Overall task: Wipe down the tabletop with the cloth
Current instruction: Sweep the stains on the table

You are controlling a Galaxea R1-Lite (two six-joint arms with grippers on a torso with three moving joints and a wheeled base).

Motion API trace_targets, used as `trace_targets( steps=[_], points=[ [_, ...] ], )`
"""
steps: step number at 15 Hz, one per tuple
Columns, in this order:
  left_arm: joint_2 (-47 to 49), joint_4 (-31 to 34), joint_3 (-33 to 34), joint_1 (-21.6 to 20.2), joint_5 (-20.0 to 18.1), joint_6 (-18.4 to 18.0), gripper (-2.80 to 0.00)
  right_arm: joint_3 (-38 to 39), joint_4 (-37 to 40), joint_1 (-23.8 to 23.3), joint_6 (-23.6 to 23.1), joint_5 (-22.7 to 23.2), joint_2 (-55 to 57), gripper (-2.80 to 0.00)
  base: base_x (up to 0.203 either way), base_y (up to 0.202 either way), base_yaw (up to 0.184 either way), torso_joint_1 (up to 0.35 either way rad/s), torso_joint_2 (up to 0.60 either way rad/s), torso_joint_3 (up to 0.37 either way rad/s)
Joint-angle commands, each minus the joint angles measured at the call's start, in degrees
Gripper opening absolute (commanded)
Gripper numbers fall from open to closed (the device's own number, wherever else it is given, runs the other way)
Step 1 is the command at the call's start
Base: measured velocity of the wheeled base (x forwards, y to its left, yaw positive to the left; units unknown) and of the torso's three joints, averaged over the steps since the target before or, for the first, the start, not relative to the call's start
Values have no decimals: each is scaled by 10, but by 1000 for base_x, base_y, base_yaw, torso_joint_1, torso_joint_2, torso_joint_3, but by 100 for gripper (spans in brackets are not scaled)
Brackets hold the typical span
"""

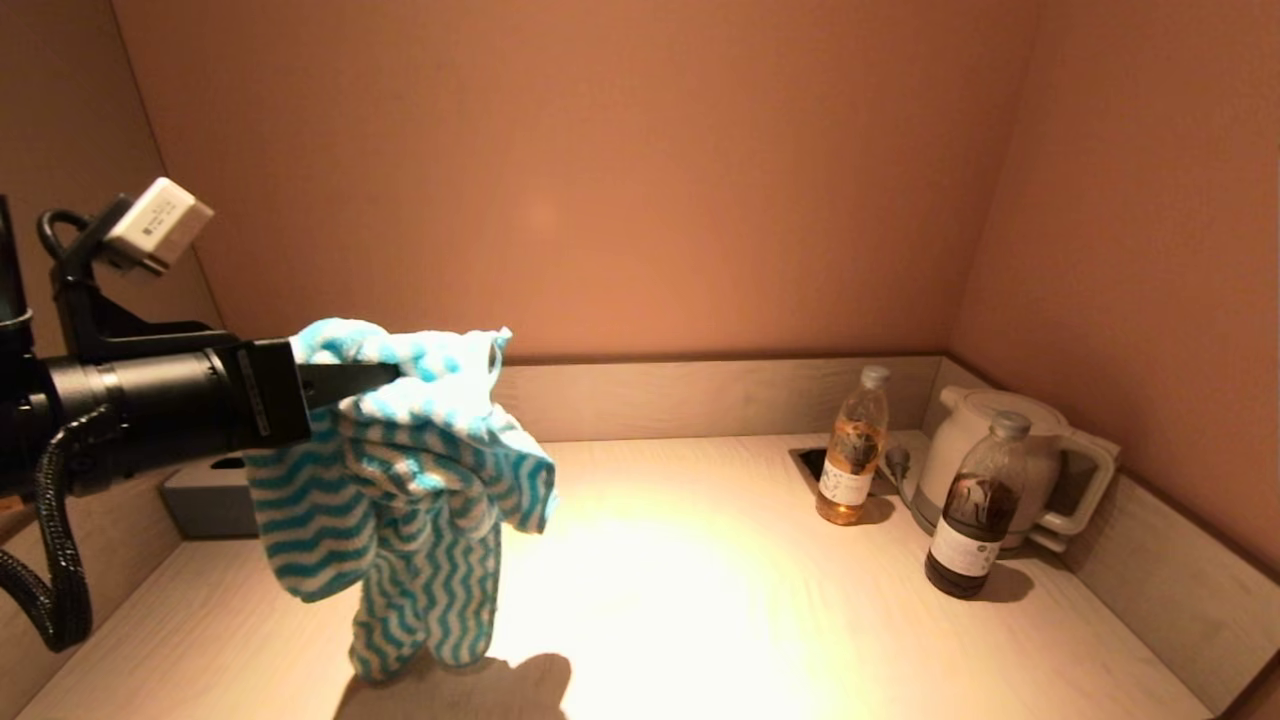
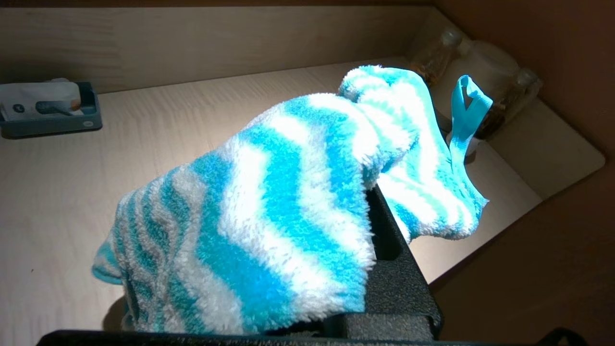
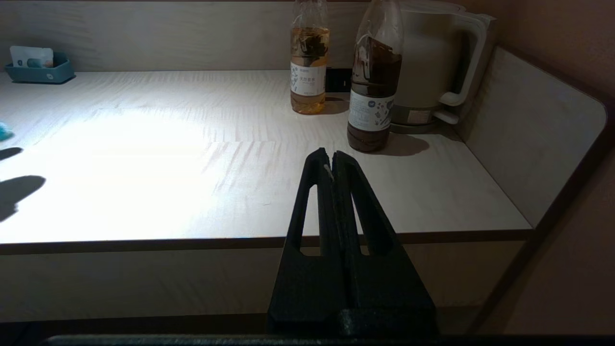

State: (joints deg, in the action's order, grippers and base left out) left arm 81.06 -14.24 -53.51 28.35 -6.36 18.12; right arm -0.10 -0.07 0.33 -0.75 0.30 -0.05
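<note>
The left arm (image 1: 150, 410) is a matte black cylinder with a ribbed black hose (image 1: 55, 540) looping beneath it and a small white boxy camera (image 1: 158, 224) on a black bracket above. The right gripper (image 3: 333, 166) has textured black fingers (image 3: 358, 202), wedge-shaped, with slotted cutouts near their base.

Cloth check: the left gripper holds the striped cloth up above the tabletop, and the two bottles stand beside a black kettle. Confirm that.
Not quite. The kettle is white, as the head view shows. The rest stands: the left gripper holds the striped cloth above the tabletop, and the two bottles stand beside the kettle.
</note>
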Motion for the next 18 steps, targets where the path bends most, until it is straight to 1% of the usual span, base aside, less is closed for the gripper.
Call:
trace_targets(
  steps=[1, 2, 4, 5, 7, 9, 10, 13, 15, 16, 17, 18],
  points=[
    [34, -2, -5, 25, 0, -21, -280, 0, 0, 0, 0, 0, 0, -280, 0, 0, 0, 0, 0, 0],
    [38, -3, -4, 33, -2, -27, -280, 1, 0, 0, 0, 0, 0, -280, 0, 0, 0, 0, 0, 0],
    [53, -8, 11, 69, -1, -30, -280, 0, 0, 0, 0, 0, 0, -280, 0, 0, 0, 0, 0, 0],
    [57, -19, 16, 72, 0, -32, -280, 0, 0, 0, 0, 0, 0, -280, 0, 0, 0, 0, 0, 0],
    [98, -79, 34, 81, 2, -37, -280, 0, 0, 0, 0, 0, 0, -280, 0, 0, 0, 0, 0, 0],
    [140, -101, 49, 83, 7, -57, -280, 0, 0, 0, 0, 0, 0, -280, 0, 0, 0, 0, 0, 0],
    [177, -114, 62, 86, 19, -72, -280, 0, 0, 0, 0, 0, 0, -280, 0, 0, 0, 0, 0, 0],
    [269, -181, 91, 105, 67, -95, -280, 1, 0, 0, 0, 0, 0, -280, 0, 0, 0, 0, 0, 0],
    [343, -232, 107, 116, 123, -151, -280, 0, 0, 0, 0, 0, 0, -280, 0, 0, 0, 0, 0, 0],
    [377, -263, 114, 124, 164, -183, -280, 0, 0, 0, 0, 0, 0, -280, 0, 0, 0, 0, 0, 0],
    [398, -312, 119, 136, 198, -208, -280, 0, 0, 0, 0, 0, 0, -280, 0, 0, 0, 0, 0, 0],
    [404, -333, 122, 144, 212, -221, -280, 0, 0, 0, 0, 0, 0, -280, 0, 0, 0, 0, 0, 0]
  ],
)
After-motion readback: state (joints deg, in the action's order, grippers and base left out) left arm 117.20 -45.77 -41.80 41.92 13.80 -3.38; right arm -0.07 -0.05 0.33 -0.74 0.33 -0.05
